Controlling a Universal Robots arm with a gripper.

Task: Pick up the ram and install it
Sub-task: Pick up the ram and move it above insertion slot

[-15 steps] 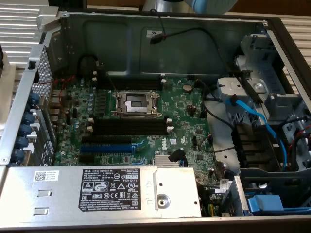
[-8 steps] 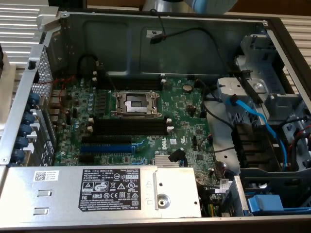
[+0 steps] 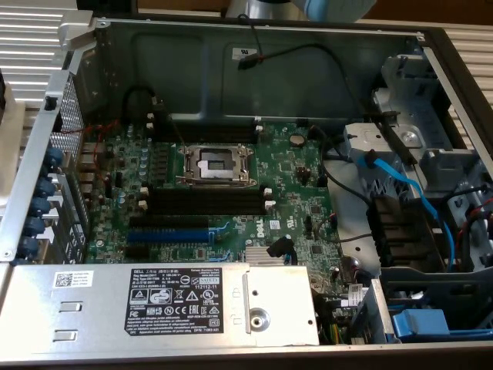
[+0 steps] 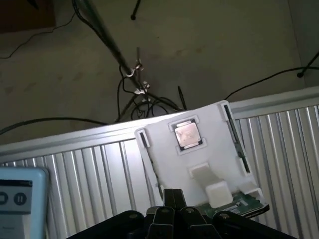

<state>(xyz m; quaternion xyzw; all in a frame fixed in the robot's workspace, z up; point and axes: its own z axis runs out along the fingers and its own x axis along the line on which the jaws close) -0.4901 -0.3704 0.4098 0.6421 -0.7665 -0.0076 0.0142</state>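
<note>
Gripper [image 4: 174, 204] is recorded well above the white holder [image 4: 199, 149], near the ram [image 4: 238, 205]. It is pressed together, and no grasp on the ram is seen. The ram is found lying flat at the holder's near edge, partly covered by it, on the ribbed bench [image 4: 89, 169]. A processor chip [image 4: 187, 134] is seated farther along the holder. In the exterior view the black memory slots [image 3: 204, 200] on the motherboard [image 3: 293, 193] are noted empty, so pick-up and installation are both judged outstanding. The arm [image 3: 331, 8] is placed beyond the far wall of the case [image 3: 192, 54], outside it.
</note>
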